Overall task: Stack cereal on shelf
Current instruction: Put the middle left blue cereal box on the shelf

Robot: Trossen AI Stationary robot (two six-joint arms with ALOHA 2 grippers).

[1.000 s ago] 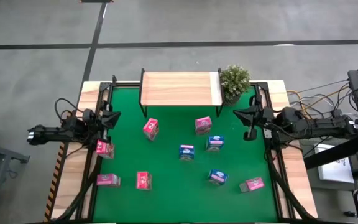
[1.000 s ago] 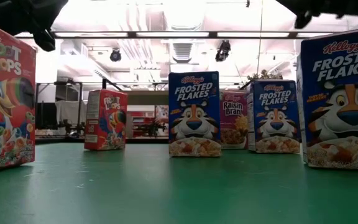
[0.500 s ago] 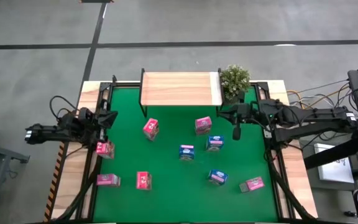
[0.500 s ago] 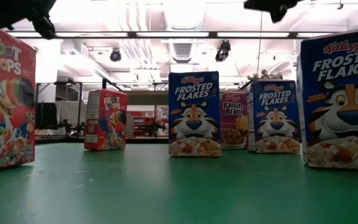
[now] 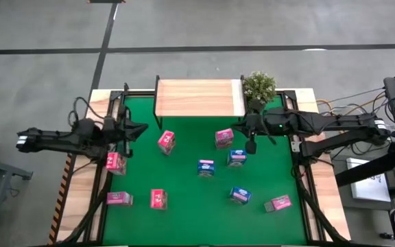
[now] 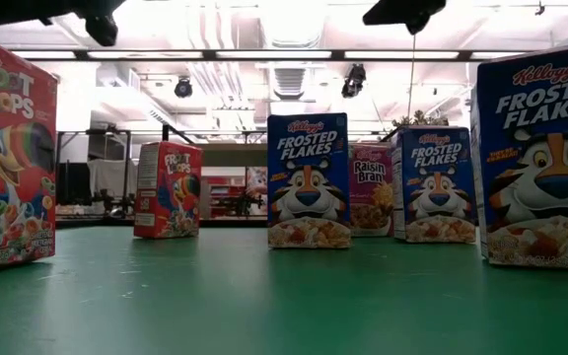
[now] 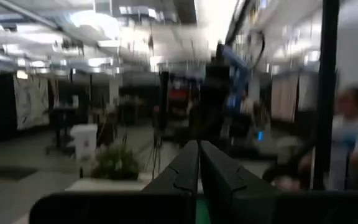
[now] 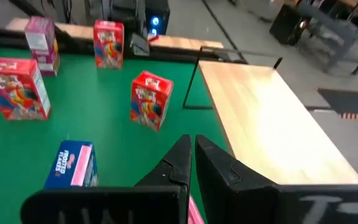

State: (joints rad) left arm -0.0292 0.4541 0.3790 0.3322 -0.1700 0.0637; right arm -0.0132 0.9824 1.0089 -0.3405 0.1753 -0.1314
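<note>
Several small cereal boxes, pink/red [image 5: 166,142] and blue [image 5: 206,167], stand scattered on the green mat. The shelf [image 5: 199,98], a light wooden board on thin black legs, stands bare at the mat's far edge. My right gripper [image 5: 236,127] hangs shut and holds nothing, just right of a pink box [image 5: 224,138] below the shelf's right end. Its wrist view shows the shut fingers [image 8: 182,163], the shelf [image 8: 266,118] and a red box [image 8: 150,99] ahead. My left gripper [image 5: 142,127] is shut with nothing in it over the mat's left edge, above a pink box [image 5: 115,162].
A small potted plant [image 5: 259,88] stands by the shelf's right end. The green mat [image 5: 184,182] lies inside a black frame on the wooden table. In the low view, Frosted Flakes [image 6: 308,180] and Froot Loops [image 6: 169,189] boxes stand upright. A person shows blurred in the left wrist view.
My right arm has reached left over the mat toward the pink box by the shelf. My left arm drew back, then reached right over the mat's left edge. No box has moved.
</note>
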